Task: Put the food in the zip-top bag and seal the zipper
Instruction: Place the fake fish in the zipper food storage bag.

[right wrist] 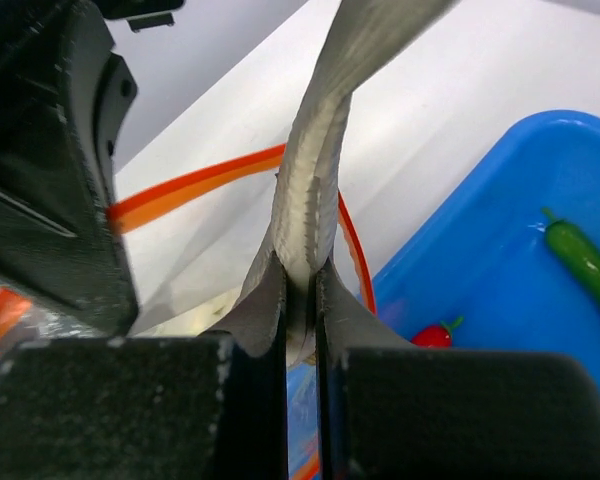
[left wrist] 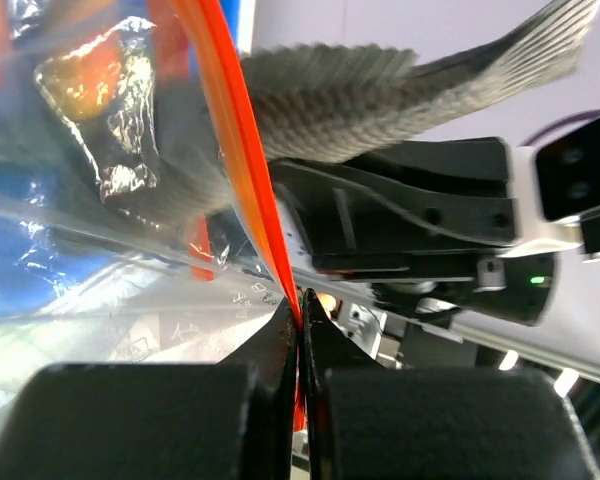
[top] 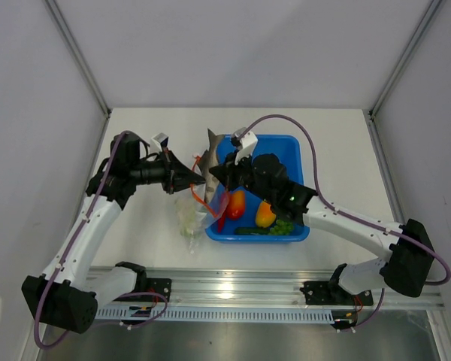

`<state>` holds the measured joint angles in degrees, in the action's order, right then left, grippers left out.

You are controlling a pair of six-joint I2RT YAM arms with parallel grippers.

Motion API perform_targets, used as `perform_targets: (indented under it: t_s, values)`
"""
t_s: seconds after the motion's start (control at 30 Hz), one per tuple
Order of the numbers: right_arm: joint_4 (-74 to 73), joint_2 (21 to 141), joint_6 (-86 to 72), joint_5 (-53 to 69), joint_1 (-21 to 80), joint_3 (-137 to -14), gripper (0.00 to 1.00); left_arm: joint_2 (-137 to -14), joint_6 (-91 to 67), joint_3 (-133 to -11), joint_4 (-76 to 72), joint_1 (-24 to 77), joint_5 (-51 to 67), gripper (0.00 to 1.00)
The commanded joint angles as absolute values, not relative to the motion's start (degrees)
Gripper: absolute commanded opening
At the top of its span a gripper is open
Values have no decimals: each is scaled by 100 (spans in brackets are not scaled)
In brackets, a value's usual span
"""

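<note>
Fish [right wrist: 315,170] held near bag [top: 189,216] mouth.
Left end effector [left wrist: 302,330] pinches the zipper [left wrist: 242,150]; right end effector [right wrist: 300,300] grips the fish; the floppy mouth could sag shut, blocking entry.

Fish [right wrist: 310,190] far end cut off at top; bag [left wrist: 100,300] contents unclear.

Blue rectangular tub [top: 304,162] stands right of centre on the white table [top: 158,128]. An aluminium rail [top: 240,284] runs along the table's near edge.
</note>
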<state>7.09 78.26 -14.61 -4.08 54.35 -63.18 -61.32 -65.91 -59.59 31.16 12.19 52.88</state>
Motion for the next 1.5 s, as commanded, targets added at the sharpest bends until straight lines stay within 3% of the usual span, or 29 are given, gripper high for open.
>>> perform_targets:
  t_s: [0.0, 0.13, 0.37, 0.57, 0.67, 0.73, 0.77, 0.8, 0.97, 1.23, 1.47]
  values:
    - [1722, 7655, -941, -1519, 5712, -6126, 0, -5836, -7320, -6179, 2804, 1186, 5906, 1]
    - [1934, 7655, -887, -1881, 5853, -6073, 0, -5783, -7436, -6231, 2812, 1169, 5924, 0]
    - [705, 7339, -1545, -1820, 6126, -6302, 0, -5792, -7146, -6372, 2690, 1116, 5477, 1]
    - [1079, 7444, -1478, -1854, 6433, -5731, 10, -5704, -7733, -5863, 1733, 1116, 5563, 1]
    - [871, 7681, -1213, -2048, 6477, -5757, 22, -5669, -7901, -5792, 1591, 1125, 5608, 1]
    - [722, 7647, -1081, -1978, 6486, -5722, 41, -5660, -7840, -5827, 1652, 1107, 5599, 0]
    - [686, 7603, -1072, -1943, 6486, -5696, 58, -5678, -7805, -5827, 1661, 1107, 5581, 1]
    - [616, 7559, -1072, -1925, 6495, -5704, 65, -5669, -7813, -5818, 1644, 1107, 5572, 0]
    - [-113, 7435, -1256, -1829, 6268, -6116, 87, -5687, -7630, -5827, 1687, 1107, 5607, 1]
    - [-983, 7743, -1679, -1091, 5476, -6907, 89, -5739, -7163, -5906, 2127, 1107, 5642, 0]
    - [-1327, 8076, -2047, 473, 4668, -7488, 87, -5809, -7049, -5968, 2180, 1107, 5686, 1]
